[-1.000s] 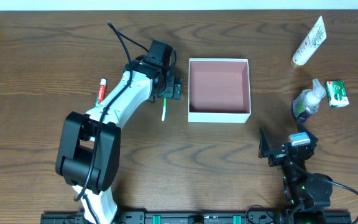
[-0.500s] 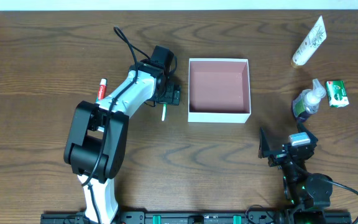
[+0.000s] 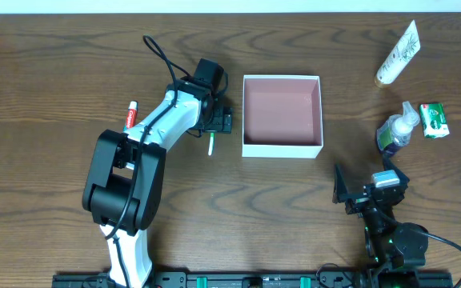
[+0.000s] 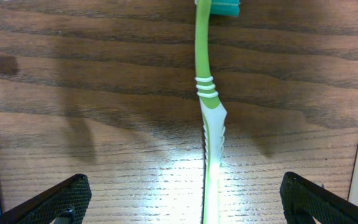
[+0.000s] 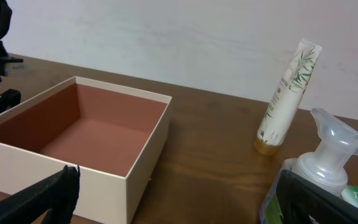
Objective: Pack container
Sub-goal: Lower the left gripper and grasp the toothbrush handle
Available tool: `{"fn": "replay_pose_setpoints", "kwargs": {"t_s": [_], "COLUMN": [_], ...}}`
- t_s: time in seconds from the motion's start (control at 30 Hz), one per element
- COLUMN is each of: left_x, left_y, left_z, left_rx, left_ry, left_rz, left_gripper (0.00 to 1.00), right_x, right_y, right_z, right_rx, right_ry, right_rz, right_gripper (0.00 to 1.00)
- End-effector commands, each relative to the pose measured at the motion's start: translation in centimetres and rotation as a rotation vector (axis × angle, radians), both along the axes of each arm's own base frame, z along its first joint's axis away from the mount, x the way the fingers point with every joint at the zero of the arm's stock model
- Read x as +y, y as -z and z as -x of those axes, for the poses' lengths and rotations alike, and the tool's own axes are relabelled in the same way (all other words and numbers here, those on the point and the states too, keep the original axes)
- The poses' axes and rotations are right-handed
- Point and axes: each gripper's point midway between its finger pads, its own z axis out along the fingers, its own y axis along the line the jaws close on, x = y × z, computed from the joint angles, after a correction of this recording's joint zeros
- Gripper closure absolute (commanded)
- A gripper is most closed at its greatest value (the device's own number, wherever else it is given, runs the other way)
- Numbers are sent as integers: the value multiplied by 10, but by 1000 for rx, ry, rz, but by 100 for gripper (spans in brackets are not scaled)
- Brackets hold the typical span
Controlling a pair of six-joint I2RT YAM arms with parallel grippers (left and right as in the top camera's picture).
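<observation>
Over the last second the left gripper (image 3: 218, 120) is being settled lower over the green toothbrush (image 4: 207, 118), just left of the empty container (image 3: 282, 149), so a first pick is likely being set up. Its fingers are being held wide apart, straddling the handle untouched. The right gripper (image 3: 366, 182) is being kept parked well apart, fingers also spread.

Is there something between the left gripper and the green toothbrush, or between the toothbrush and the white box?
Nothing visible. The left gripper hangs open over the toothbrush, one finger on each side of the handle. Only bare table lies between the toothbrush and the box, which is empty.
</observation>
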Motion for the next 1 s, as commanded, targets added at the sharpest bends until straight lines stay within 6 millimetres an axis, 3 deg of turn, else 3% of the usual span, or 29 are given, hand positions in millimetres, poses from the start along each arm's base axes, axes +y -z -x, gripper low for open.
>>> {"fn": "replay_pose_setpoints", "kwargs": {"t_s": [0.0,0.97], "left_x": [8,5], "left_y": [-1,12], "left_z": [-6,3], "left_rx": [-17,23], "left_ry": [-41,-25], "left_rz": [-33,-36], "left_gripper": [2,2], "right_x": [4,4], "right_y": [2,2], "right_z": [1,1], "right_rx": [3,3], "right_ry": [-18,-18], "right_rz": [5,5], "right_gripper": [1,1]}}
